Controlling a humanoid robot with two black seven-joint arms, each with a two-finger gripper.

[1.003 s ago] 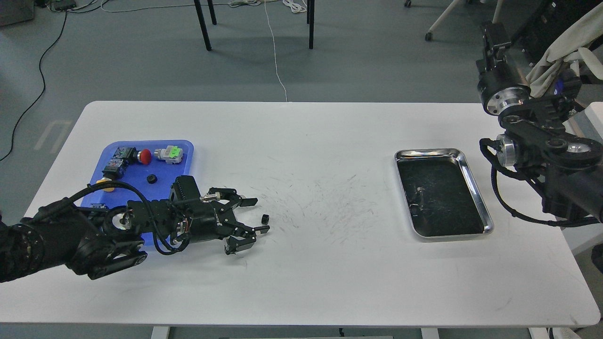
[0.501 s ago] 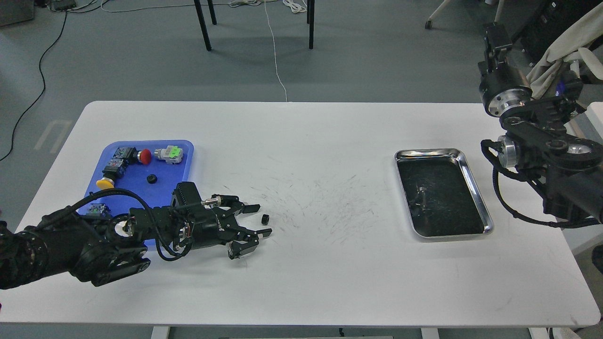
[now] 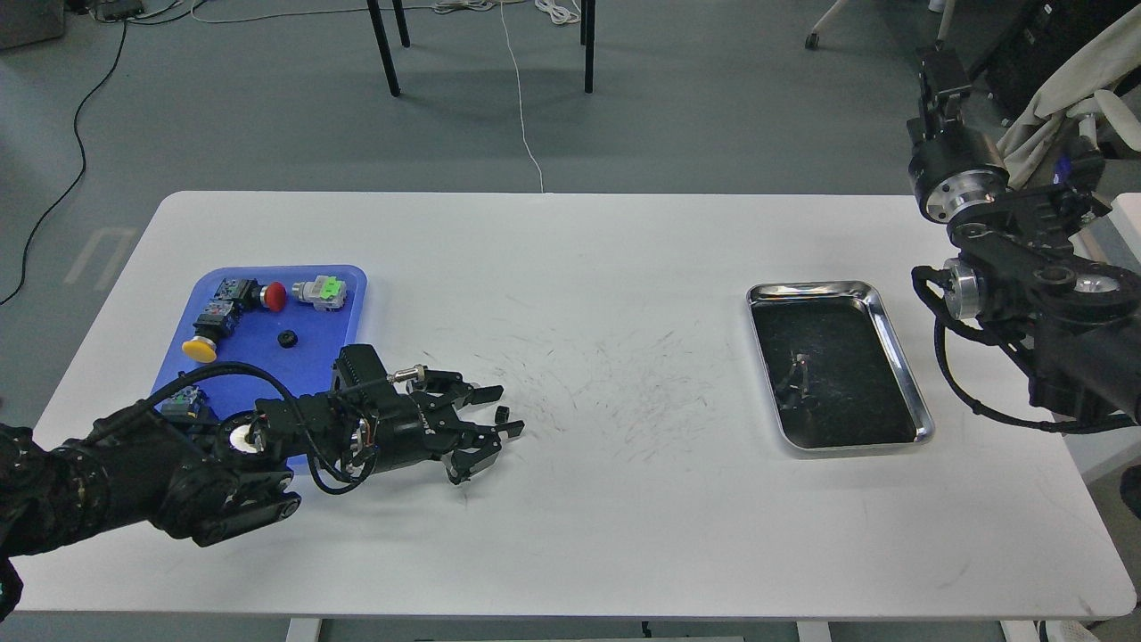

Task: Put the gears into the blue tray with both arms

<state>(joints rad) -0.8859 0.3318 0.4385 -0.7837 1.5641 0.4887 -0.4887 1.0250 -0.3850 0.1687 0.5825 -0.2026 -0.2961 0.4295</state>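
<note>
Left gripper (image 3: 496,412): lying low over the table near its front-left part, jaws spread wide, holding nothing; loose gear sitting right between the open fingers.
Right gripper (image 3: 936,67): raised off beyond the table's back edge, by its right corner, seen small and dark; cannot tell whether it is spread or closed, nothing visibly in it.
Table (image 3: 570,535): white, scuffed in the middle, carrying both trays.
Steel tray (image 3: 900,357): sitting near the right edge, dark inside, no gear showing in it.
Blue tray (image 3: 352,294): sitting near the left edge, its front corner partly covered by the left arm.
Switches (image 3: 321,290): red-, green- and yellow-capped push-buttons lying along the blue tray's back and left rim.
Gear in tray (image 3: 287,338): resting flat inside the blue tray, about mid-tray, apart from the switches.
Loose gear (image 3: 503,413): sitting on bare table, well right of the blue tray's right rim.
Progress: roughly half done, judging by one gear in and one out.
Remaining: closing on the loose gear, carrying it left over the rim, releasing.
Risk: tiny part, likely slipping or skidding if the pinch lands off-centre.
</note>
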